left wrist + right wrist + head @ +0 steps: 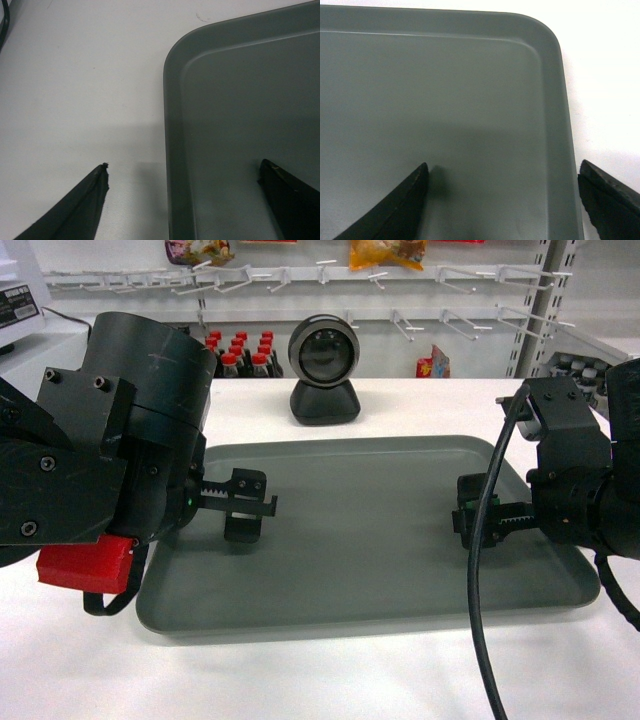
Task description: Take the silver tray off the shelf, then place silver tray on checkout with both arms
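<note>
The silver tray [370, 540] lies flat on the white checkout [320, 680], its long side running across the head view, and everything here is placed from it. Nearest, over the tray's left end, the left gripper [243, 508] hangs with its jaws spread wide and gripping nothing; its wrist view shows one fingertip [97, 182] over the bare counter just outside the rim and the other over the tray floor, so the rim runs between them. Over the tray's right end the right gripper [478, 518] is likewise spread and empty, straddling that rim. Just beyond the tray's far edge stands the black scanner [324, 372]. Farther back, red-capped bottles [242, 352] sit in rows.
</note>
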You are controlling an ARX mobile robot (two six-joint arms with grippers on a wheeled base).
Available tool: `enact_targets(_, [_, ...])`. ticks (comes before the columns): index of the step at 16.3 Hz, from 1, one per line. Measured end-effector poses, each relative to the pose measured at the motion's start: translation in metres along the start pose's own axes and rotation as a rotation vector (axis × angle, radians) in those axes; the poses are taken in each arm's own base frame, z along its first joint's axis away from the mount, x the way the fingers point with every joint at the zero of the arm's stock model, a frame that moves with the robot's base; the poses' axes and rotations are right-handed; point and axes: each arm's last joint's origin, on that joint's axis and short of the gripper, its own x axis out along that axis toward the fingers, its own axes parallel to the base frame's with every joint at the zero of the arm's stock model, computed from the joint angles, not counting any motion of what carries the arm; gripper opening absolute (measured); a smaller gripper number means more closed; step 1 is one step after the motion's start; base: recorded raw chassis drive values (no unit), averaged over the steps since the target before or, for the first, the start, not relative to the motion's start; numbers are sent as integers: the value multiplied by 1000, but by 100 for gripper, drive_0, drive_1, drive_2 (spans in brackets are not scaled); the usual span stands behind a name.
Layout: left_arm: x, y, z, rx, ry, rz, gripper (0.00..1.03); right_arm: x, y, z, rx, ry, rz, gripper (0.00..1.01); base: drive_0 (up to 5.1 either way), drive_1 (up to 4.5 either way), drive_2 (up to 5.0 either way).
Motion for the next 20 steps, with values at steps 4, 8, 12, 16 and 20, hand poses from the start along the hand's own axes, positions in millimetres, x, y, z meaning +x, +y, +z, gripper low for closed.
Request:
enact_targets(4, [0, -1, 1, 2, -5, -13, 98, -1, 0, -1, 5, -1, -1, 98, 0, 0, 0])
enact_targets(8, [1, 1, 0, -51, 9, -52, 98, -1, 0, -1, 12, -2, -1, 98, 0, 0, 0])
enact_targets(12, [-1, 3, 3, -113, 19, -83, 98, -6, -1, 0, 33, -7, 2, 98, 0, 0, 0])
enact_targets(16, [-26, 7, 29, -146, -62, -107, 98, -29, -9, 25, 47, -92, -23, 98, 0, 0, 0])
enact_targets(20, [-60, 17, 54, -205, -159, -145, 98, -73, -17, 58, 74, -266, -34, 98, 0, 0, 0])
